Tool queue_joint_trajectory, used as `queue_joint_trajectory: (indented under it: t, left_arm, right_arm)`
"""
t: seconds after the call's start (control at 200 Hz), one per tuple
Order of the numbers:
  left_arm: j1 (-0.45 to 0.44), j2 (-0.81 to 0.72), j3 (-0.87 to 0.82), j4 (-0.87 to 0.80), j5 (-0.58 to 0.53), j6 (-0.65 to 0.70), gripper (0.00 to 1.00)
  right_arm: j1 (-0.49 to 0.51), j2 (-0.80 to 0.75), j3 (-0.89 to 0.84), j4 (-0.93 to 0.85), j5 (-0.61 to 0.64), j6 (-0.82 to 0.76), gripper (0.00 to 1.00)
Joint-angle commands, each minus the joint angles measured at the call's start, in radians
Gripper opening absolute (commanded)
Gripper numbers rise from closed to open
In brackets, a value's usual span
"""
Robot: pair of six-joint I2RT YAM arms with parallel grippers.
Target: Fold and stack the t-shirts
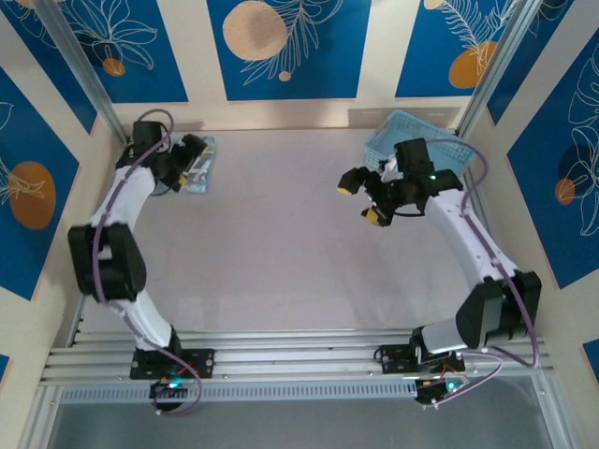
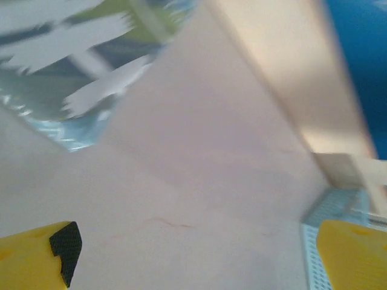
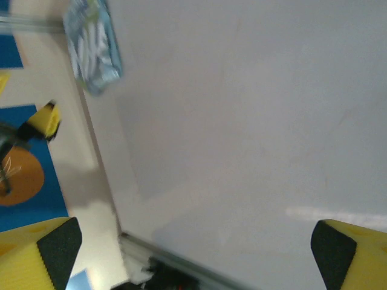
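A folded light blue t-shirt (image 1: 203, 168) with white lettering lies at the table's far left corner. My left gripper (image 1: 194, 154) hovers at its right edge. In the left wrist view the t-shirt (image 2: 78, 54) sits at the upper left, apart from the open left gripper (image 2: 193, 254), whose yellow fingers (image 2: 36, 257) have only bare table between them. My right gripper (image 1: 363, 199) hangs open above the table's right middle, holding nothing. In the right wrist view the t-shirt (image 3: 94, 45) lies far off at the top left, and the right gripper (image 3: 196, 248) stands wide open over bare table.
A light blue lattice basket (image 1: 412, 140) stands at the far right corner, just behind the right arm, and its corner (image 2: 338, 208) is in the left wrist view. Walls close the table on three sides. Metal rails (image 1: 299, 360) run along the near edge.
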Motion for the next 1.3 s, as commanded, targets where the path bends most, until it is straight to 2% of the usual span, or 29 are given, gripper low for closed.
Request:
queue_joint_trajectory:
  t: [0.0, 0.12, 0.205, 0.245, 0.28, 0.35, 0.4, 0.49, 0.575, 0.685, 0.755, 0.795, 0.89, 1.02, 1.055, 1.175, 1.24, 1.295]
  left_arm:
    - [-0.018, -0.194, -0.067, -0.073, -0.087, 0.085, 1.00]
    - [-0.044, -0.404, -0.153, -0.178, -0.292, 0.152, 1.00]
    - [-0.060, -0.537, -0.225, -0.276, -0.537, 0.136, 1.00]
    - [-0.063, -0.600, -0.288, -0.274, -0.620, 0.151, 1.00]
    - [-0.064, -0.662, -0.363, -0.216, -0.644, 0.214, 1.00]
    - [-0.065, -0.778, -0.563, -0.005, -0.595, 0.425, 1.00]
    - [-0.074, -0.831, -0.678, 0.074, -0.600, 0.503, 1.00]
    - [-0.074, -0.859, -0.824, 0.125, -0.560, 0.585, 1.00]
    - [-0.073, -0.849, -0.929, 0.213, -0.536, 0.591, 1.00]
    - [-0.073, -0.762, -1.032, 0.440, -0.534, 0.615, 1.00]
    - [-0.069, -0.667, -1.051, 0.576, -0.536, 0.654, 1.00]
    - [-0.067, -0.605, -1.059, 0.660, -0.536, 0.663, 1.00]
    - [-0.059, -0.448, -1.045, 0.800, -0.507, 0.662, 1.00]
    - [-0.048, -0.293, -1.007, 0.946, -0.469, 0.704, 1.00]
    - [-0.048, -0.272, -0.986, 0.944, -0.462, 0.739, 1.00]
    - [-0.035, -0.242, -1.042, 1.110, -0.401, 0.785, 1.00]
    - [-0.037, -0.268, -1.146, 1.284, -0.389, 0.794, 1.00]
    - [-0.038, -0.264, -1.249, 1.468, -0.459, 0.766, 1.00]
  right_arm:
    - [0.013, -0.119, 0.076, -0.018, 0.205, -0.069, 0.99]
    - [0.012, -0.179, 0.132, -0.044, 0.334, -0.097, 0.99]
    - [0.004, -0.189, 0.155, -0.084, 0.395, -0.098, 0.99]
    - [0.002, -0.200, 0.141, -0.081, 0.434, -0.103, 0.99]
    - [0.000, -0.214, 0.104, -0.059, 0.465, -0.112, 0.99]
    - [-0.005, -0.270, -0.035, 0.071, 0.512, -0.169, 0.99]
    - [0.006, -0.319, -0.182, 0.210, 0.591, -0.224, 0.99]
    - [0.024, -0.379, -0.455, 0.457, 0.719, -0.390, 0.99]
    - [0.013, -0.377, -0.626, 0.602, 0.747, -0.472, 0.99]
    - [0.012, -0.364, -0.781, 0.834, 0.771, -0.544, 0.99]
    - [-0.009, -0.304, -0.816, 0.903, 0.816, -0.500, 0.99]
    - [-0.043, -0.260, -0.781, 0.880, 0.769, -0.504, 0.99]
    - [-0.067, -0.143, -0.780, 1.039, 0.730, -0.620, 0.99]
    - [-0.141, 0.008, -0.780, 1.180, 0.676, -0.635, 0.99]
    - [-0.153, 0.038, -0.788, 1.240, 0.655, -0.645, 0.99]
    - [-0.169, 0.115, -0.812, 1.384, 0.572, -0.673, 0.99]
    - [-0.171, 0.117, -0.873, 1.488, 0.528, -0.687, 0.99]
    - [-0.180, 0.127, -0.947, 1.628, 0.512, -0.682, 0.99]
